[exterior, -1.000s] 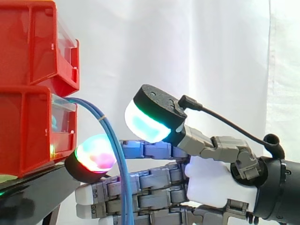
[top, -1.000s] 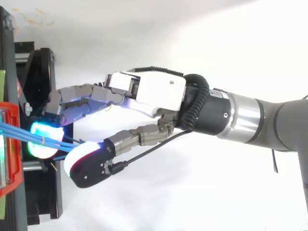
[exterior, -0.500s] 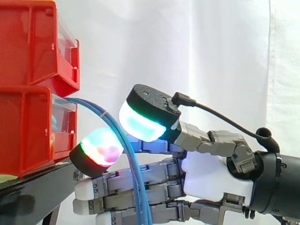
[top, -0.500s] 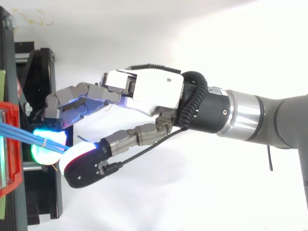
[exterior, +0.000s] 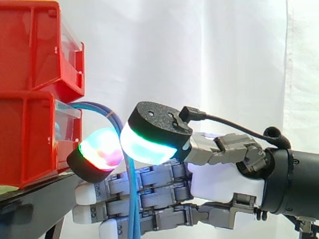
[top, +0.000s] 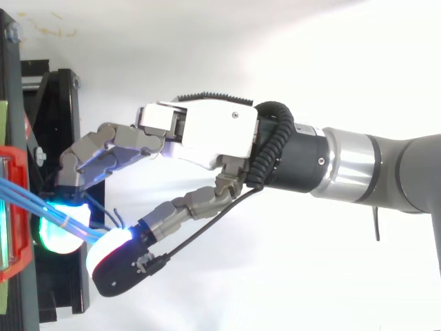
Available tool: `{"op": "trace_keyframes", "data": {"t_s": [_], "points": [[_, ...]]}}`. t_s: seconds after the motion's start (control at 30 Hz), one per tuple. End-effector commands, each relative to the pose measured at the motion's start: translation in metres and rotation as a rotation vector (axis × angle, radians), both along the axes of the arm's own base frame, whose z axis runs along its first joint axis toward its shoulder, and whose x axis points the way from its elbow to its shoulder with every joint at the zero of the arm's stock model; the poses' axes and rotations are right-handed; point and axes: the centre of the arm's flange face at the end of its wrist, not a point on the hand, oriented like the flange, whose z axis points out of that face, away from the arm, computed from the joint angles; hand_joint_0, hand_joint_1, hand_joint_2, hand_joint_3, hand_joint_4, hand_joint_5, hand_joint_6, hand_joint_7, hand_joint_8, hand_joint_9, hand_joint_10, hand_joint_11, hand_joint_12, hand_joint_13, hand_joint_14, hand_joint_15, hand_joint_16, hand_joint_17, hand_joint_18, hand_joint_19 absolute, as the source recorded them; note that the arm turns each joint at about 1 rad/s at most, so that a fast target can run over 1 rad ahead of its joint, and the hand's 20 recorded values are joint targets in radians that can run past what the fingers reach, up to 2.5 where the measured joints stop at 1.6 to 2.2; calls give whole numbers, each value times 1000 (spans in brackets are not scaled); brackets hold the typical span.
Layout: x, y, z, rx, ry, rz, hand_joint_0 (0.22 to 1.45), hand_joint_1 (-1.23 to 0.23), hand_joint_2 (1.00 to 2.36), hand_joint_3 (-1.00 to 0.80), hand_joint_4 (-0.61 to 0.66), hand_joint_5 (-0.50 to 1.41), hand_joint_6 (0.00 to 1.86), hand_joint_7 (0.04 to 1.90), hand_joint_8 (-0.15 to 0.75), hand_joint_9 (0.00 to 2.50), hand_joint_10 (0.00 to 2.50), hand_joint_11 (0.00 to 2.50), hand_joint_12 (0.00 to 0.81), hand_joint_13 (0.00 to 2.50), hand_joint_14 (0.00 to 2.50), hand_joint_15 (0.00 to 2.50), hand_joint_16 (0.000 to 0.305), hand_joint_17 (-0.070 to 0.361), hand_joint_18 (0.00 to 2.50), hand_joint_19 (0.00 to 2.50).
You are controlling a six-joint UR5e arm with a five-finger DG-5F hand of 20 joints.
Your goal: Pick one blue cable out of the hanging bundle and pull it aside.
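bins: upper red bin (exterior: pixel 35 50) stacked on lower red bin (exterior: pixel 25 139) | blue cables (exterior: pixel 132 204) arch out of the lower bin's front, hang just beside it | hand (exterior: pixel 224 181): I see its pads (exterior: pixel 149 144) pinching those cables

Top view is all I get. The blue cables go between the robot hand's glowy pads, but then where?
Observer: The blue cables arch out of the lower red bin, then hang straight down past the bottom of the side view.
Operator: Is there another bin?
Observer: Yes, an upper red bin sits stacked on it.
Operator: What is the robot hand doing there?
Observer: The robot hand pinches them between two pads. Its other fingers stretch out level, and the cables hang across them.
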Motion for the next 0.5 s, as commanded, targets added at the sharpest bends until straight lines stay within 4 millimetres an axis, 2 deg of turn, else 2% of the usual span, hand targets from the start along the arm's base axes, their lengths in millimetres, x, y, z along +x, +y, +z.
{"op": "trace_keyframes", "data": {"t_s": [0.0,0.1,0.23,0.37,0.47], "points": [[-1,-1,1,2,19,3,607,-892,1000,-500,55,-186,920,761,259,677,11,373,353,526,9,245,48,107,522,348],[-1,-2,1,15,18,4,516,-838,1000,-500,76,-176,911,760,279,688,11,387,370,526,10,265,51,116,512,373],[-2,-4,-1,21,29,3,457,-661,1000,-500,90,-155,892,789,308,714,11,377,394,519,10,276,56,126,491,395],[-2,-6,-1,27,29,7,513,-532,1000,-500,71,-147,883,856,297,739,11,373,372,506,10,280,52,117,452,424],[-2,-5,5,27,21,21,578,-605,1007,-411,55,-142,892,887,290,762,13,396,358,527,12,293,48,108,445,430]]}}
